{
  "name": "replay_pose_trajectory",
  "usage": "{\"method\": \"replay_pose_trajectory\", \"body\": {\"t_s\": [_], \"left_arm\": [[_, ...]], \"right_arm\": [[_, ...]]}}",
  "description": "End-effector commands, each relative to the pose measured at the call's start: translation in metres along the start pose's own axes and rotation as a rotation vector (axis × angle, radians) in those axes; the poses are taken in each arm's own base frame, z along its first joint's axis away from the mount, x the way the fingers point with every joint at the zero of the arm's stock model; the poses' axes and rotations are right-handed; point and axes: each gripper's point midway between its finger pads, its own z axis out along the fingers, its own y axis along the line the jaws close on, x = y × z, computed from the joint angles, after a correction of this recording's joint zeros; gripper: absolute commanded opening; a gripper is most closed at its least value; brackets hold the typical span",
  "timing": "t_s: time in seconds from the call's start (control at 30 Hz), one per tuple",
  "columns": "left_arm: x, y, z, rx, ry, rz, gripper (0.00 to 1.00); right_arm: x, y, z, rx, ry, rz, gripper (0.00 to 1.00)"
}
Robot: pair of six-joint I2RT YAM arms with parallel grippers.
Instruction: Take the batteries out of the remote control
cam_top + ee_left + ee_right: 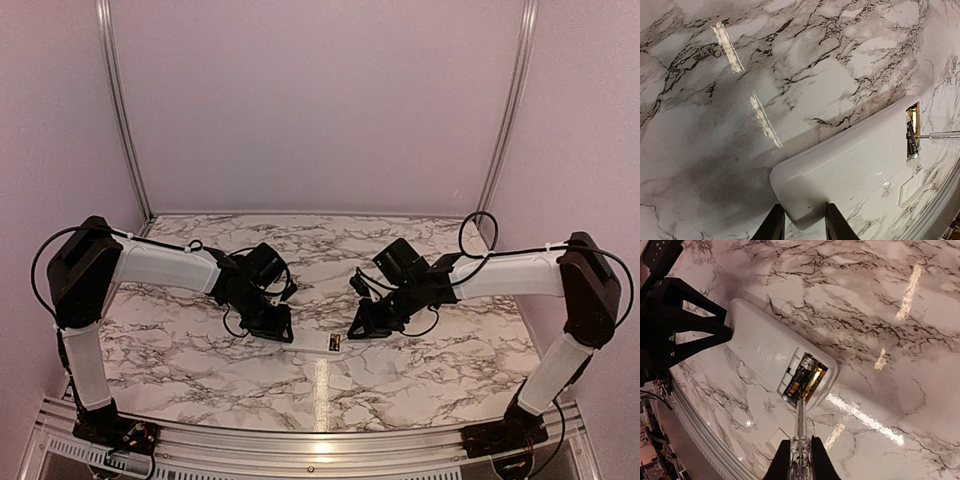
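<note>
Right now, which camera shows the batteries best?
Right wrist: the batteries lie exposed side by side in the recess of the remote control, the tool pointing at them. Left wrist shows only an edge-on sliver; top external, a tiny dark speck.

Marble table [200, 350]: remote control [765, 347], white cover [911, 188].
</note>
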Motion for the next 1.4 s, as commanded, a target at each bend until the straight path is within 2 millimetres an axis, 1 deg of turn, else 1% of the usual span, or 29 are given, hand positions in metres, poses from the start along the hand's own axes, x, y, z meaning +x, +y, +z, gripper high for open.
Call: {"method": "replay_pose_trajectory", "body": {"t_s": [0.0, 0.17, 0.3, 0.57, 1.07, 1.23, 1.37], "left_arm": [[0.014, 0.005, 0.011, -0.030, 0.030, 0.010, 0.29], [0.013, 0.005, 0.010, -0.031, 0.028, 0.011, 0.29], [0.014, 0.005, 0.010, -0.030, 0.028, 0.010, 0.29], [0.015, 0.004, 0.010, -0.028, 0.030, 0.012, 0.29], [0.015, 0.004, 0.011, -0.027, 0.035, 0.015, 0.29], [0.015, 0.004, 0.011, -0.028, 0.037, 0.017, 0.29], [0.016, 0.005, 0.012, -0.030, 0.041, 0.019, 0.29]], "right_arm": [[-0.008, 0.008, -0.012, -0.007, -0.031, 0.003, 0.00], [-0.008, 0.008, -0.009, -0.026, -0.034, 0.013, 0.00], [-0.003, 0.007, -0.005, -0.042, -0.030, 0.029, 0.00], [0.000, 0.005, -0.005, -0.057, -0.045, 0.050, 0.00], [-0.012, 0.014, -0.014, -0.089, -0.089, 0.045, 0.00], [-0.013, 0.011, -0.012, -0.077, -0.086, 0.049, 0.00], [-0.021, 0.012, -0.011, -0.070, -0.083, 0.037, 0.00]]}}
